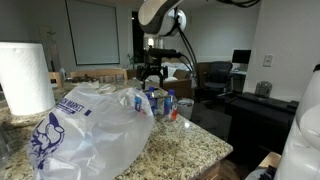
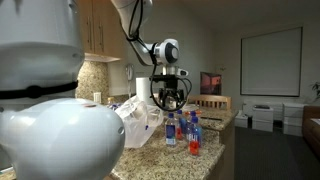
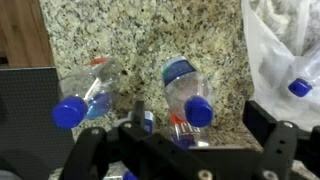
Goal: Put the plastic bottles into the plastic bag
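The plastic bottles (image 1: 160,103) are seen as a small cluster of clear bottles with blue labels, one of them tinted red-orange, stood upright on the speckled granite counter (image 1: 190,148). In the wrist view their blue caps (image 3: 198,111) are shown from above. The plastic bag (image 1: 85,125) — large, crinkly and translucent white — is spread on the counter just beside the cluster. Dark blue lettering and a logo are printed on its side, but the words cannot be read at this size; nor can the bottle labels. The gripper (image 1: 152,68) is held above the bottles, clear of the caps, its fingers (image 3: 285,140) set wide apart with nothing clamped between them. One further blue cap is seen at the bag's edge in the wrist view — whether it lies inside cannot be told. A white paper towel roll (image 1: 25,75) stands behind the bag.
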Action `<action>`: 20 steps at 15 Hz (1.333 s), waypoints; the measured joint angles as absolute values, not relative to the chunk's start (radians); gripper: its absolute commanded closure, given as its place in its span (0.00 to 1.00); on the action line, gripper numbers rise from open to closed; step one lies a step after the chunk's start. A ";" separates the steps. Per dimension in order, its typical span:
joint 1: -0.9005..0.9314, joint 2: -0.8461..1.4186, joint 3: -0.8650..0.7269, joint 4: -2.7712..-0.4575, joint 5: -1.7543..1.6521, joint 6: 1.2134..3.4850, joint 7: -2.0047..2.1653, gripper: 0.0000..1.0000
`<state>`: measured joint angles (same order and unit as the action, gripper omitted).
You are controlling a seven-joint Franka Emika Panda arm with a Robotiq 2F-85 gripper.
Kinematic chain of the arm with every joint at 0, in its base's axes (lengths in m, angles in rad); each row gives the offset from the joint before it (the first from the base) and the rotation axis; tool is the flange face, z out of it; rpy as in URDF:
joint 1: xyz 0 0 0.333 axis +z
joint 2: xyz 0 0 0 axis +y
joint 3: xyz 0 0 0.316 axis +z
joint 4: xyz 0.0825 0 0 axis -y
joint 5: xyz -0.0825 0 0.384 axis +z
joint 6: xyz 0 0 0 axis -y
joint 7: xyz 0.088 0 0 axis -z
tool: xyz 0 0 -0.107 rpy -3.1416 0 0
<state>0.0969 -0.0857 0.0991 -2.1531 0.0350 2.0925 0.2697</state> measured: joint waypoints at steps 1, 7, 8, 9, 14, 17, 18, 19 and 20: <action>0.097 -0.089 0.106 -2.181 0.008 2.117 0.308 0.03; 0.102 -0.088 0.146 -2.272 -0.046 2.275 0.433 0.52; 0.105 -0.085 0.151 -2.272 -0.061 2.297 0.453 0.58; 0.106 -0.082 0.154 -2.272 -0.083 2.315 0.473 0.64; 0.106 -0.071 0.157 -2.268 -0.168 2.336 0.545 0.89; 0.106 -0.069 0.157 -2.266 -0.173 2.335 0.552 0.87; 0.106 -0.069 0.157 -2.266 -0.173 2.334 0.552 0.87; 0.106 -0.070 0.156 -2.266 -0.173 2.333 0.552 0.87; 0.106 -0.073 0.156 -2.266 -0.171 2.332 0.552 0.87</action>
<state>0.1059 -0.0728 0.1557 -2.2659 -0.1706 2.3324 0.5523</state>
